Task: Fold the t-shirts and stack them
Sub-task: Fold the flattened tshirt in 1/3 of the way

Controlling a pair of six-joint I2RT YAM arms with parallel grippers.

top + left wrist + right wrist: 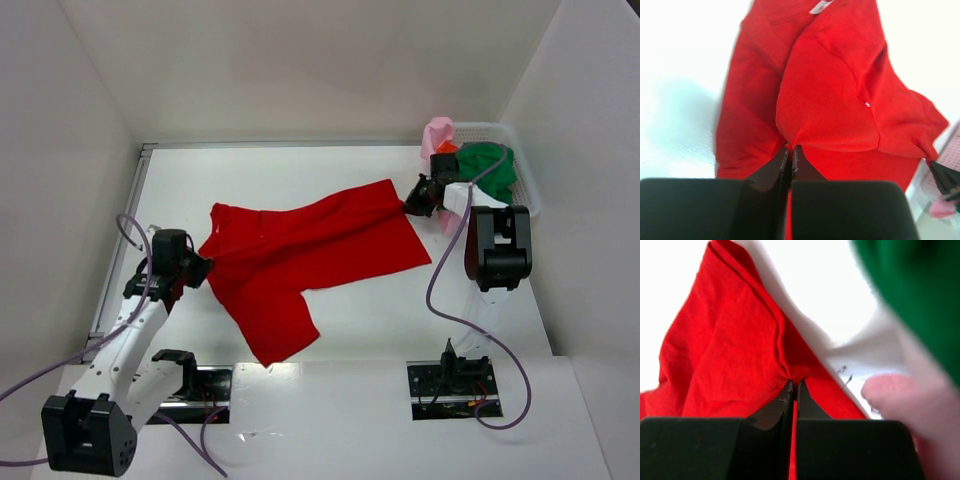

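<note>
Red t-shirt (300,260) lies spread mid-table (300,180), stretched btwn both arms, one sleeve hanging toward near edge. L gripper (205,268) has its jaws pressed together, pinching the shirt's left edge, cloth bunched at the tips. R gripper (410,205) likewise clamps the shirt's far-right corner. White basket (525,185) sits far right w/ green t-shirt (490,165), pink t-shirt (438,135) and a bit of orange t-shirt (447,148) piled in, just beside R gripper.

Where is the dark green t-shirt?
Top view, far right: the dark green cloth t-shirt sits in the white plastic lattice basket, beside the pale pink shirt.
</note>
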